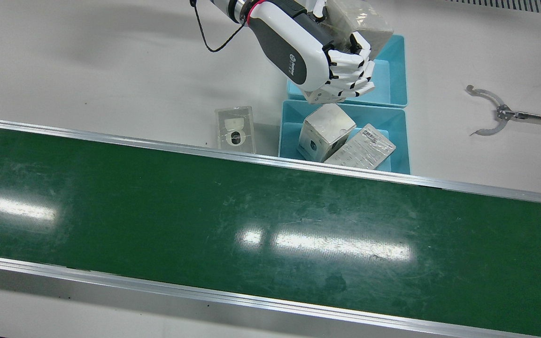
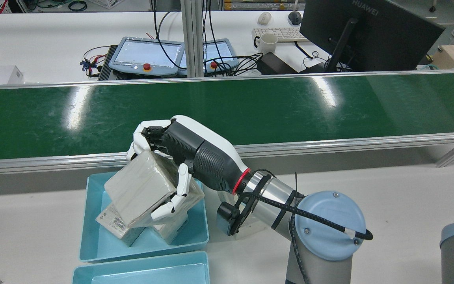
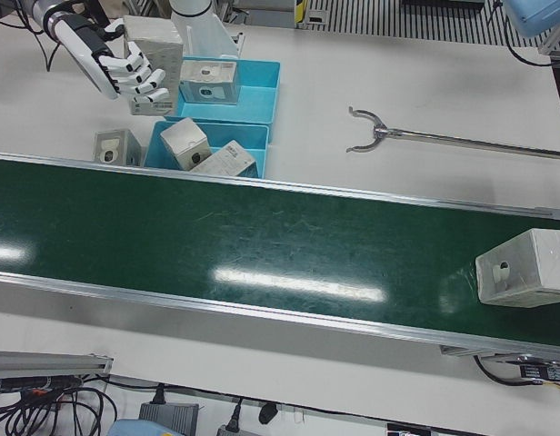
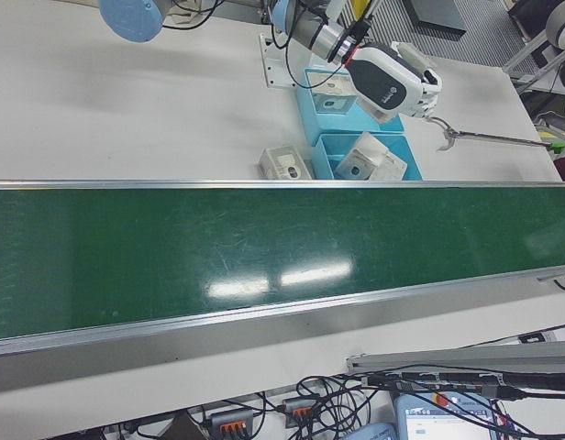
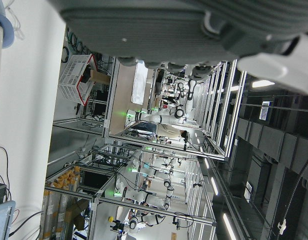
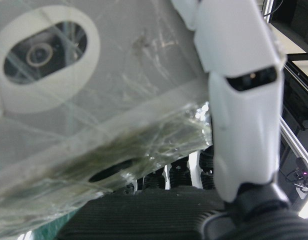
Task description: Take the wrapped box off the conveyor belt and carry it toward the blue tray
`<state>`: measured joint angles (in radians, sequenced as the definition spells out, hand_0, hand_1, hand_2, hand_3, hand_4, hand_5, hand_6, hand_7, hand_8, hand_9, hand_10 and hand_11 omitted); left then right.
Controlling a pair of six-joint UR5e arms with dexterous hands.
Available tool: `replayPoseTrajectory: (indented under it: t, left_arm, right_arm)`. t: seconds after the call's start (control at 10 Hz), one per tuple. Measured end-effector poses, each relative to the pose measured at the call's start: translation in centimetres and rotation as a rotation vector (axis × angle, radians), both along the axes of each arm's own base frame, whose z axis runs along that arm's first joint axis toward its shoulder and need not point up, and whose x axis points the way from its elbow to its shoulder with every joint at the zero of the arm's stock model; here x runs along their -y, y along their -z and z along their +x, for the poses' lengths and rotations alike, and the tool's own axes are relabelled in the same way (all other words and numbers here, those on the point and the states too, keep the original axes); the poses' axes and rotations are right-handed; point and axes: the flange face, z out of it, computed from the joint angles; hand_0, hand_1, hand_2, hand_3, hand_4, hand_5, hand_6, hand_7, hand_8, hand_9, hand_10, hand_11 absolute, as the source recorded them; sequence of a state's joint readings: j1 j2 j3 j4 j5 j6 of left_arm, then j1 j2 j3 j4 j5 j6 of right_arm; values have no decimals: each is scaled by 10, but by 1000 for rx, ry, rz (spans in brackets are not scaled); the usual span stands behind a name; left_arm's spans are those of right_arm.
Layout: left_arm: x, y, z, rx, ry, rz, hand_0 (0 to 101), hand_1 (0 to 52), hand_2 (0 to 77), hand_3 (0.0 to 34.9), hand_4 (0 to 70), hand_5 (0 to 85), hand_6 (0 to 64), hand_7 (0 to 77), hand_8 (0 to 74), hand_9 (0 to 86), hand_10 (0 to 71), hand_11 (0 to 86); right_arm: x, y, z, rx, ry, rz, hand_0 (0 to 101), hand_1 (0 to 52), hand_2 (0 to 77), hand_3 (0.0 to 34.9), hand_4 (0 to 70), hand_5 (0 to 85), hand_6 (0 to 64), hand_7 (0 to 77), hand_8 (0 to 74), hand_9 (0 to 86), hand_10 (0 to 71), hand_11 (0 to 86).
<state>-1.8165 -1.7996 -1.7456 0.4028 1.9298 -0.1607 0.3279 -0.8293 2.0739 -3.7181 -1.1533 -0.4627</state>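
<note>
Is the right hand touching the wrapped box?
Touching. The rear view shows the right hand with fingers wrapped around the wrapped box, holding it above the blue tray; the right hand view shows a finger against the wrap.

The monitor [image 2: 369, 35] back is showing "HUAWEI". A barcode label is showing on a box [image 1: 362, 148] in the tray [image 1: 399, 141]; its digits are unreadable.

The white bench [image 2: 369, 185] runs either side of a green belt with metal rails. Behind it in the rear view stands a second white desk [image 2: 45, 43] carrying two teach pendants [image 2: 148, 57], a black monitor [image 2: 365, 33], a keyboard [image 2: 276, 34], a white mug [image 2: 266, 42] and tangled cables. Ceiling lights glare off the belt in pale streaks
</note>
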Motion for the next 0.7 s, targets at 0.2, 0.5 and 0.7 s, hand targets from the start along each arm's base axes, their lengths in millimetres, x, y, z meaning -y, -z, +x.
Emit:
replayPoseTrajectory:
  t: [0.2,0.5,0.7]
  left_arm:
    - [0,0,0,0,0,0,0,0,5,0,0,5,0,5,5,0,0,0]
    - [0,0,0,0,0,0,0,0,11,0,0,5,0,5,0,5,5,0]
    - [0,0,0,0,0,0,0,0,11,0,0,5,0,5,0,5,5,0]
  right_arm:
    - [-31,9,-1,46,21,-7,495,0,349,15,360,698,371,644,207,360,164,245]
    - [-64,22,5,94,29,-3,532,11,322,132,360,698,256,584,0,54,33,82]
    - [-81,23,-1,102,52,-7,493,153,87,264,196,475,33,191,0,22,49,76]
